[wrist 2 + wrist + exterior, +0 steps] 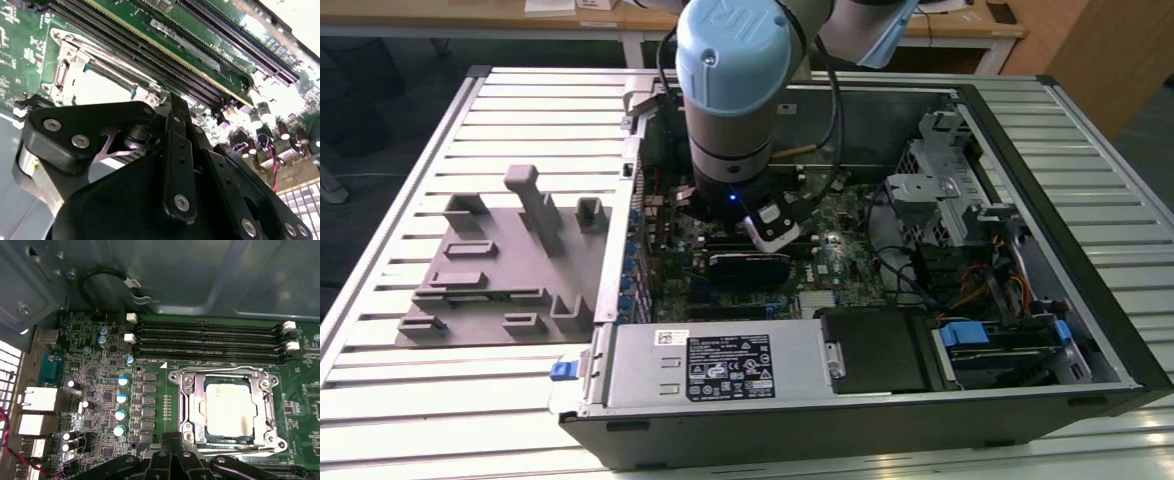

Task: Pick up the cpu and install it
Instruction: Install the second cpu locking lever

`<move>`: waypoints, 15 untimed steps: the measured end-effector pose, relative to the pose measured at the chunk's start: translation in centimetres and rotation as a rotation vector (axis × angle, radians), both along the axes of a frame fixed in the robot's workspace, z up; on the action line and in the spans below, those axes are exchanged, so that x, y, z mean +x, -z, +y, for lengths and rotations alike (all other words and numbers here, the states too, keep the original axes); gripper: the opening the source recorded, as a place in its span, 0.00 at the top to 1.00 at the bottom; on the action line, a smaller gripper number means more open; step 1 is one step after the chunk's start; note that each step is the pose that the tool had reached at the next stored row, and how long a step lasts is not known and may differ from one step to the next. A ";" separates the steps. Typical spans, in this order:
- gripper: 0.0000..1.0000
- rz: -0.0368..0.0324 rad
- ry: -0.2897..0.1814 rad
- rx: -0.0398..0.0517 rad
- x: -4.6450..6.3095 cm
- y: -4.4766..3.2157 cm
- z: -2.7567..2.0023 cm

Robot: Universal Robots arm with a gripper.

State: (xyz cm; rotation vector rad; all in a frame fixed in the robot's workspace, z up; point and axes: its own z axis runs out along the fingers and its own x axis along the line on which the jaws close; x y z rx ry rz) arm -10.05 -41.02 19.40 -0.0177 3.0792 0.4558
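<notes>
- Small flat square silver-topped cpu (228,411) seated inside the metal-framed motherboard socket (186,390), frame lying flat around it; same pale chip (102,90) in the second wrist view, just beyond the black linkage.
- Black pincer (172,460) just beside the socket's near edge, holding nothing visible; clenched shut.
- Grey-and-blue robot arm (740,90) reaching down into the open black computer case (881,410), at about 12 o'clock over the green motherboard (827,265).
- Long black memory slots (205,342) running alongside the socket.
- Grey moulded tray (494,270) on the slatted metal bench (400,180), at 9 o'clock from the case.
</notes>
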 end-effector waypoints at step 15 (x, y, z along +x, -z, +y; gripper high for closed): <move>0.89 0.0002 0.000 -0.0142 0.0 -3.55 0.04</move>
